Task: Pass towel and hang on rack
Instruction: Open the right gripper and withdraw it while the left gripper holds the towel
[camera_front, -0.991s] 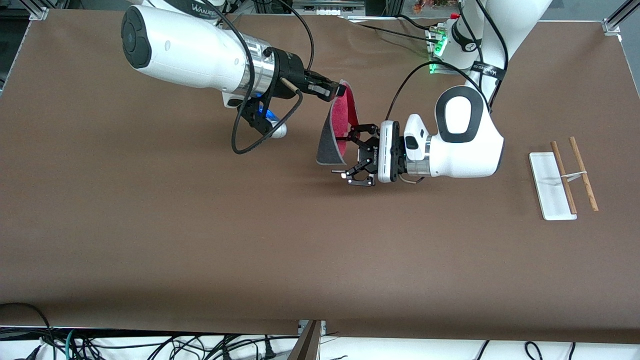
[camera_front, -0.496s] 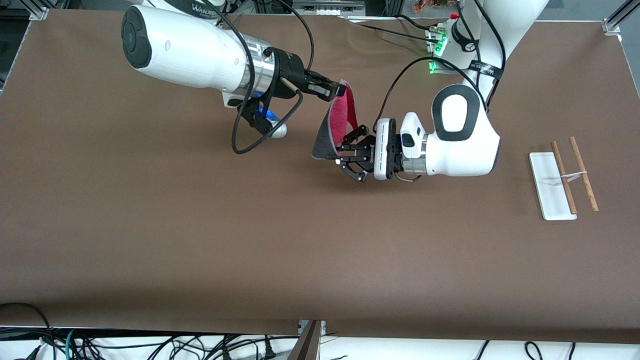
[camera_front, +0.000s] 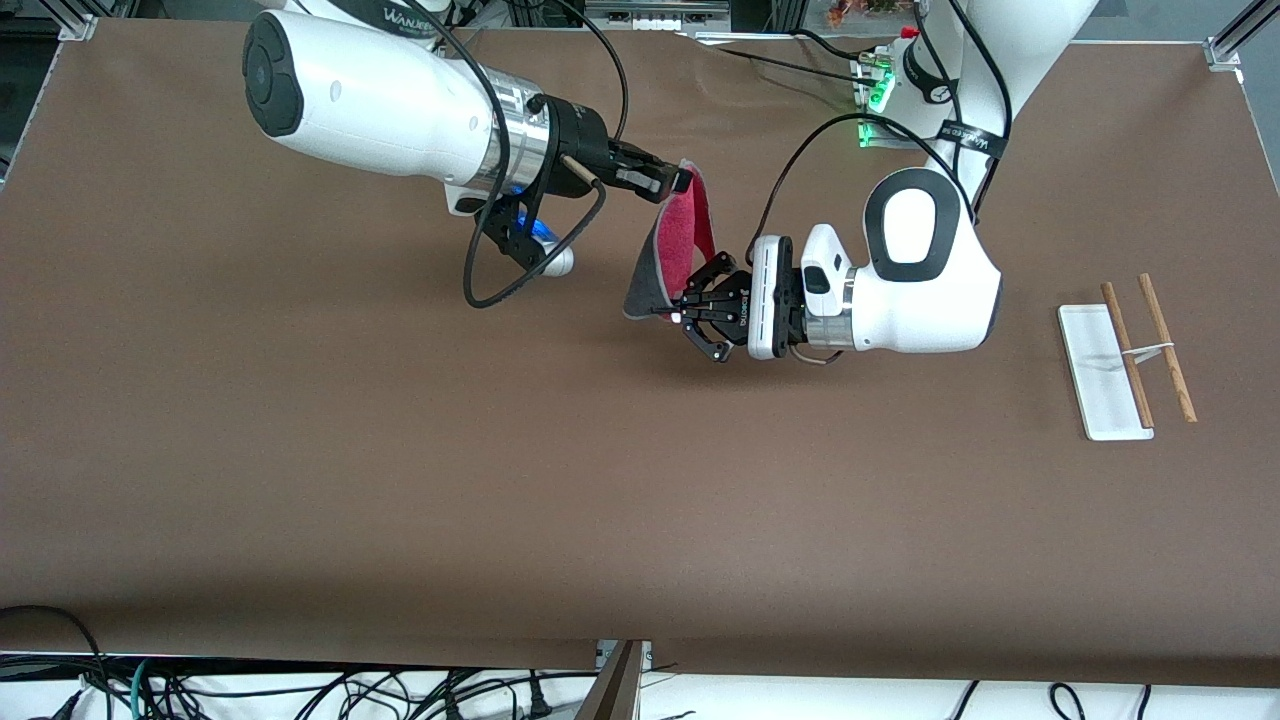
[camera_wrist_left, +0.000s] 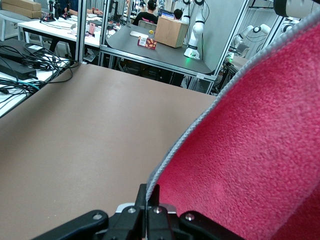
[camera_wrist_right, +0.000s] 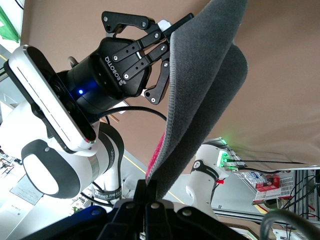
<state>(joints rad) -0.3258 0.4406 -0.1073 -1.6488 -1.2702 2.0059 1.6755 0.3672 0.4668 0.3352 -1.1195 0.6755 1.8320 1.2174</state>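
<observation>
The towel (camera_front: 672, 250) hangs in the air over the middle of the table, pink-red on one face and dark grey on the other. My right gripper (camera_front: 684, 181) is shut on its upper corner. My left gripper (camera_front: 678, 314) is shut on its lower grey-trimmed edge. In the left wrist view the pink face (camera_wrist_left: 250, 150) fills the frame beside the closed left gripper (camera_wrist_left: 148, 192). In the right wrist view the grey face (camera_wrist_right: 200, 85) hangs from the closed right gripper (camera_wrist_right: 152, 189), with the left gripper (camera_wrist_right: 172, 27) pinching the towel's other end. The rack (camera_front: 1140, 345) stands toward the left arm's end of the table.
The rack's white base (camera_front: 1095, 375) carries two brown rods joined by a wire. A green light (camera_front: 872, 95) glows at the left arm's base. Black cables (camera_front: 480, 290) loop under the right arm.
My left gripper was open beside the towel's lower edge; it moved in a little and closed on that edge. The right gripper has held still on the upper corner.
</observation>
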